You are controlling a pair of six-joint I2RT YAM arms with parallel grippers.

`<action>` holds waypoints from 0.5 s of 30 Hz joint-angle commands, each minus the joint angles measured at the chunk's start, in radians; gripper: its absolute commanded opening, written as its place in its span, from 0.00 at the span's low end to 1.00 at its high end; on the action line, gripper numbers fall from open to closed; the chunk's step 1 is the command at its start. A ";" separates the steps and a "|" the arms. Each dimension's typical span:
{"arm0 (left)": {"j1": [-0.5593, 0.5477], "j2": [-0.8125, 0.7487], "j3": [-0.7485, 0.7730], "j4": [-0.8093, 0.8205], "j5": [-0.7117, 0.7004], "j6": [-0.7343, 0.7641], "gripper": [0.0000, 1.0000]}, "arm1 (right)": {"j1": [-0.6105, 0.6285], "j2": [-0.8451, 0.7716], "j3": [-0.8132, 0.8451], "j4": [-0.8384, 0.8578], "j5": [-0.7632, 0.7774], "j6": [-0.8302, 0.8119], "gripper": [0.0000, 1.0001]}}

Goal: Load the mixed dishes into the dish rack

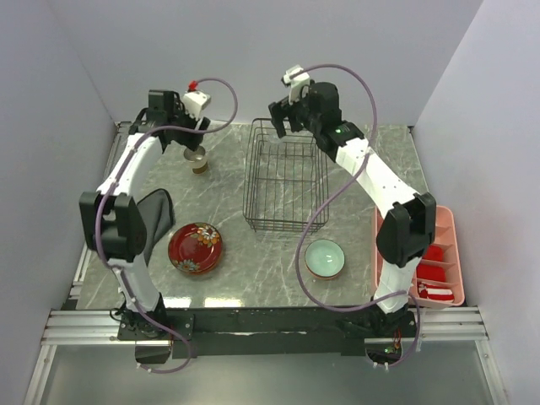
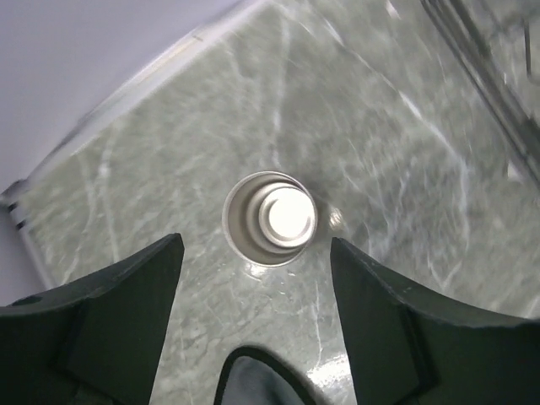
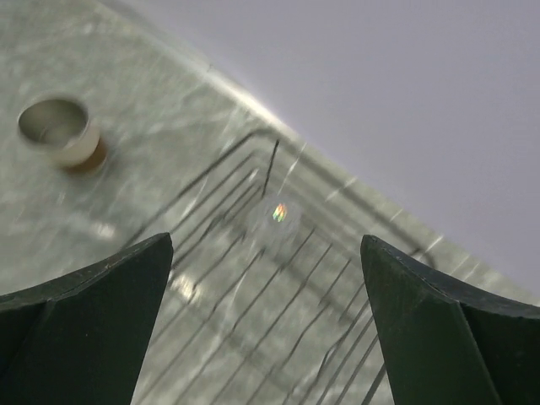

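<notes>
Bright, even light; right wrist view motion-blurred

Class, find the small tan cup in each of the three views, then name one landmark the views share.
Top external: small tan cup upper left of centre, left of the dish rack.
Left wrist: centre of picture.
Right wrist: upper left corner.
Shared landmark: the dish rack's wires.

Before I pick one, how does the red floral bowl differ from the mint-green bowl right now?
The red floral bowl is glossy and patterned; the mint-green bowl is plain and pale. The red one looks wider. It sits near-left of the dish rack, beside the black cloth; the mint one sits off the rack's near right corner, toward the pink tray. Both stand upright on the table, outside the rack, and neither is held.
</notes>
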 commanded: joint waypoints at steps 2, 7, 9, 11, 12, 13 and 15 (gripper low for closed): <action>-0.005 0.122 0.127 -0.186 0.117 0.156 0.72 | -0.008 -0.084 -0.156 -0.122 -0.073 0.014 1.00; -0.003 0.228 0.194 -0.278 0.153 0.206 0.44 | -0.010 -0.146 -0.251 -0.109 -0.100 0.049 1.00; -0.003 0.233 0.172 -0.258 0.156 0.208 0.43 | -0.010 -0.157 -0.272 -0.109 -0.110 0.054 1.00; -0.003 0.239 0.152 -0.250 0.150 0.203 0.43 | -0.011 -0.155 -0.278 -0.112 -0.111 0.057 1.00; -0.003 0.250 0.149 -0.250 0.144 0.199 0.43 | -0.011 -0.151 -0.278 -0.114 -0.111 0.057 1.00; -0.003 0.254 0.145 -0.250 0.142 0.200 0.43 | -0.010 -0.147 -0.278 -0.117 -0.111 0.054 1.00; -0.003 0.257 0.137 -0.237 0.133 0.199 0.42 | -0.010 -0.140 -0.271 -0.118 -0.105 0.054 1.00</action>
